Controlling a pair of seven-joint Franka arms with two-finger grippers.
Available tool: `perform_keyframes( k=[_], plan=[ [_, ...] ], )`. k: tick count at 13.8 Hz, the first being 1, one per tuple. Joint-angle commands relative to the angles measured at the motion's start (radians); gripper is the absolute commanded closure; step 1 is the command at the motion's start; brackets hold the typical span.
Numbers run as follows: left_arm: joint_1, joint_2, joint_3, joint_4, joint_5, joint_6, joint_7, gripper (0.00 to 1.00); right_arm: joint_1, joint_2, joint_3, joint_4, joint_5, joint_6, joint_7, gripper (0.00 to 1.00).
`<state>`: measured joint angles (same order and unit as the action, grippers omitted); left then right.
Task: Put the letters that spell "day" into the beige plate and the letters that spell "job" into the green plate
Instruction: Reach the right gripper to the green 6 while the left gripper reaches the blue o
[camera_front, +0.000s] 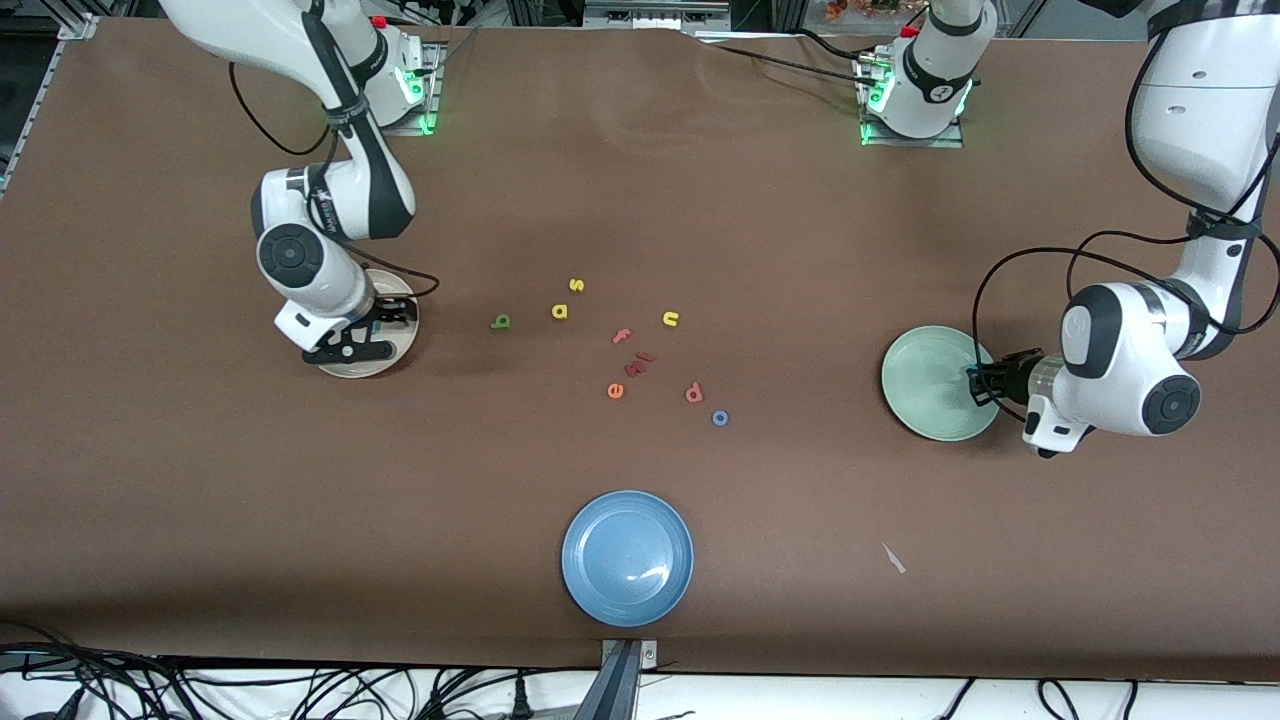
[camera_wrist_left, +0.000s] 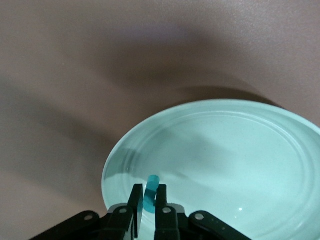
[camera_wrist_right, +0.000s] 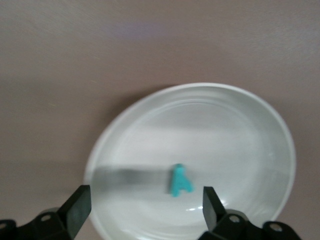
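Teal y (camera_wrist_right: 179, 180) in beige plate (camera_wrist_right: 260, 120), right gripper (camera_wrist_right: 145, 205) spread above; left gripper (camera_wrist_left: 148, 201) pinching teal j (camera_wrist_left: 150, 192) over green plate (camera_wrist_left: 250, 150).

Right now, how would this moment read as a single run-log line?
right gripper: open over beige plate, teal y in it | left gripper: shut on teal j over green plate

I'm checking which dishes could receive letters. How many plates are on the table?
3. The beige plate lies under the right gripper at that arm's end; the green plate lies by the left gripper; the blue plate is nearest the front camera.
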<state>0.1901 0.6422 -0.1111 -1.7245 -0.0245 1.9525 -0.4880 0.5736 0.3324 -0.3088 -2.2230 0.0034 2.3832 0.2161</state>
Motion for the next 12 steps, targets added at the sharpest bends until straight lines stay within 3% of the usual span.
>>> perform_keyframes(
  k=[1, 3, 4, 8, 12],
  plan=[
    [0.008, -0.001, -0.007, 0.006, 0.028, 0.003, 0.008, 0.71, 0.006, -0.009, 0.046, 0.028, 0.024, -0.025, 0.161, 0.01],
    [0.008, -0.004, -0.007, 0.013, 0.028, 0.002, 0.009, 0.21, 0.014, 0.007, 0.094, 0.045, 0.117, -0.013, 0.312, 0.01],
    [0.003, -0.007, -0.008, 0.017, 0.029, 0.002, 0.009, 0.0, 0.02, 0.02, 0.102, 0.058, 0.159, -0.013, 0.397, 0.01],
    [-0.032, -0.039, -0.025, 0.031, 0.02, -0.003, -0.006, 0.0, 0.093, 0.062, 0.109, 0.066, 0.21, 0.072, 0.699, 0.1],
    [-0.096, -0.033, -0.111, 0.101, 0.017, 0.0, -0.147, 0.0, 0.192, 0.118, 0.109, 0.065, 0.21, 0.184, 1.015, 0.14]
  ],
)
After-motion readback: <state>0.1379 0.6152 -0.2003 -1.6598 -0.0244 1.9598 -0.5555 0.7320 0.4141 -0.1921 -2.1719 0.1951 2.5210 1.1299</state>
